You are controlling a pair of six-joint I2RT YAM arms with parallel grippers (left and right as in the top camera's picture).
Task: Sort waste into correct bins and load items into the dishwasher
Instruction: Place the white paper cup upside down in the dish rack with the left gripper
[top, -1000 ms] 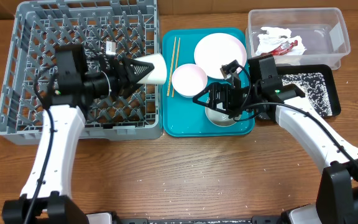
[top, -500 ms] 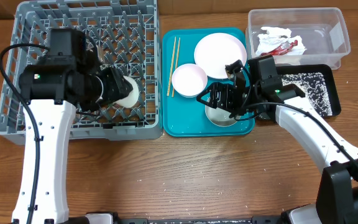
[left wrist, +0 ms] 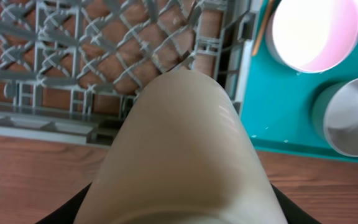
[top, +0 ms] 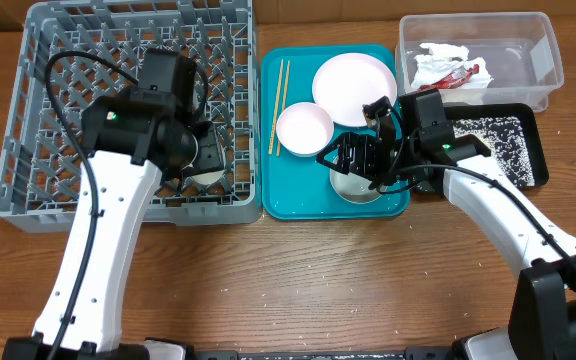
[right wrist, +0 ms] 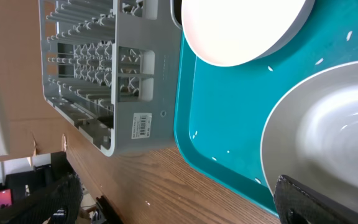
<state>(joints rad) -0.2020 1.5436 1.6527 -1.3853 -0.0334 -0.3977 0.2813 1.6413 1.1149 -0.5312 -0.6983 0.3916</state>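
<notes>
Over the dish rack's point(top: 38, 190) front right corner, our left tool point(top: 203, 158) is clamped on the small white cup point(left wrist: 182, 155): loading, we judge. Next we lower it between pegs point(top: 78, 80) and release. Its long axis follows the tool, pointing down into the rack. Right of the rack, our right tool point(top: 353, 160) hangs spread above a metal bowl point(right wrist: 334, 143).
</notes>
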